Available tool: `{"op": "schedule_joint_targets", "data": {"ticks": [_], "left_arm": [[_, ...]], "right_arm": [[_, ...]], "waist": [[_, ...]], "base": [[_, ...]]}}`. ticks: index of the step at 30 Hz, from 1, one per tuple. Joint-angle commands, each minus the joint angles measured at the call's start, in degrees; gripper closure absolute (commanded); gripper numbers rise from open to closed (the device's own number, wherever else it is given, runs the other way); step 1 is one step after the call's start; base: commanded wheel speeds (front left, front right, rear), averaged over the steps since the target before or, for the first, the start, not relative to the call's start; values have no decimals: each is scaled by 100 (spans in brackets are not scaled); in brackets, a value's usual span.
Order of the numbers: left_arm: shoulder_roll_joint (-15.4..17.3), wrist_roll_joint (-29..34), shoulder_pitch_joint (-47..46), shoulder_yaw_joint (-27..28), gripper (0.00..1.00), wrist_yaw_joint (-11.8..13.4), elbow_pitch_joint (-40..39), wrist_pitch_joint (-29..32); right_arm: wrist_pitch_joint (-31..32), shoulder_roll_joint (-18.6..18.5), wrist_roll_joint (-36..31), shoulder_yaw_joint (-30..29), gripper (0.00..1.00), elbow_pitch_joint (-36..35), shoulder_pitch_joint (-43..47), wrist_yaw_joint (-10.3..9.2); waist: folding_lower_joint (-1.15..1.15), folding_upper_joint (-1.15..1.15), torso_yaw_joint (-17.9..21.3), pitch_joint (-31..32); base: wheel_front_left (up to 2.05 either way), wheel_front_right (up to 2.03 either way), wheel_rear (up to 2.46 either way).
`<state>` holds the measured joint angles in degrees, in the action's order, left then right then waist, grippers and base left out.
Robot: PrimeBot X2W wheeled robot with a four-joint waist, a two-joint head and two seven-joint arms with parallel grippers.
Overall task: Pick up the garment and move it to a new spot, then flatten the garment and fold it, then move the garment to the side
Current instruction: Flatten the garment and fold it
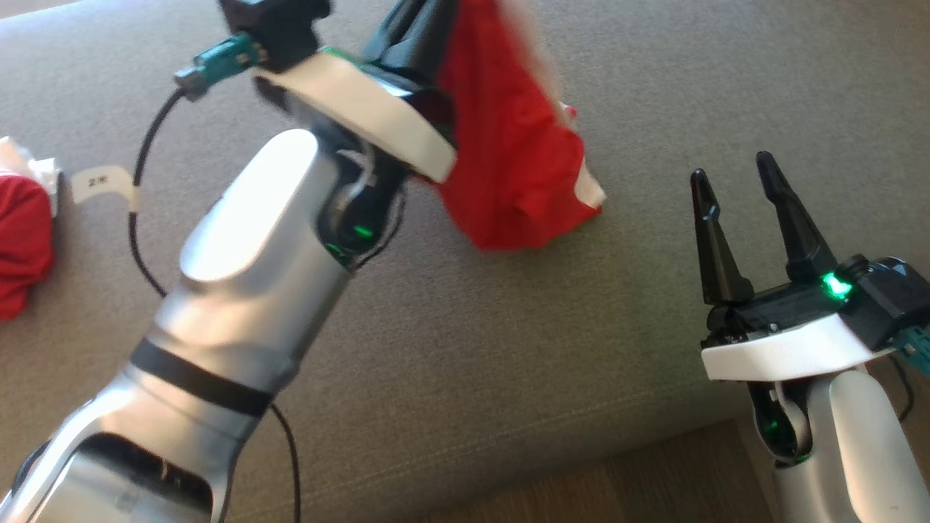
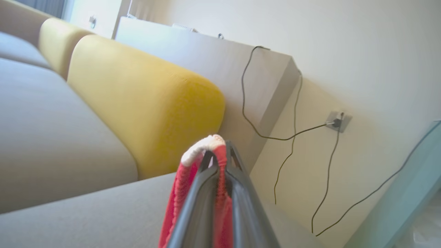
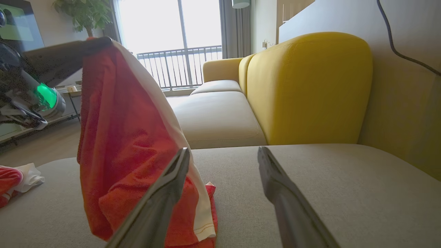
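a: where is the garment [image 1: 516,167]?
b: above the seat [image 1: 508,349], hanging from the left gripper [image 2: 220,151]. it is red, with a white band down one edge. its lower end touches the seat.
a: how does that gripper hold it?
b: the fingers are pressed together on a fold of the cloth. in the left wrist view a white hem bunches over the tips. the rest drapes down from there.
a: and the right gripper [image 1: 731,165]?
b: low over the seat's near edge, to the right of the garment. its fingers are spread wide and nothing is between them. the head view shows bare seat between it and the cloth.
a: anything else on the seat?
b: a second red cloth [image 1: 22,240] with a bit of white beside it, bunched at the seat's left end. it is well apart from the garment.
a: and around the seat?
b: a yellow backrest [image 3: 310,86] stands along its far side. a pale panel [image 2: 213,62] rises behind that. black cables [image 2: 248,113] run down from the panel to a socket [image 2: 339,120] on the wall. wooden floor [image 1: 617,479] shows below the seat's near edge. a black cord with a white label [image 1: 102,185] loops over the seat beside the left forearm.
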<state>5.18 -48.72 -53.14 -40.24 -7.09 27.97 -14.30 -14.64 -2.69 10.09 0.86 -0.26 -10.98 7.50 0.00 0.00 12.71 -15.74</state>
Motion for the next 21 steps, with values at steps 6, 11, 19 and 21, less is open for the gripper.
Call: {"op": "schedule_joint_targets", "data": {"ticks": [6,11,19,21], "left_arm": [[755,580,1003,-492,100,-37,-1218,-65],[1297,668,2219,-782,100,52,-1370,-65],[1347,756,3009,-523,0,83,-1729,-68],[1343,863,3057,-467,0,77,-1813,-69]], "right_arm": [[-36,-19,24,-16,0,-242,52,-1],[-36,-19,-34,-91,0,-274,60,-1],[-36,-19,-122,-124,0,-307,17,-1],[-36,-19,-126,-101,0,-298,13,-1]], "waist": [[0,0,-265,-34],[0,0,-470,-104],[0,0,-730,-127],[0,0,-768,-110]], "base": [[0,0,0],[0,0,0],[0,0,0],[0,0,0]]}}
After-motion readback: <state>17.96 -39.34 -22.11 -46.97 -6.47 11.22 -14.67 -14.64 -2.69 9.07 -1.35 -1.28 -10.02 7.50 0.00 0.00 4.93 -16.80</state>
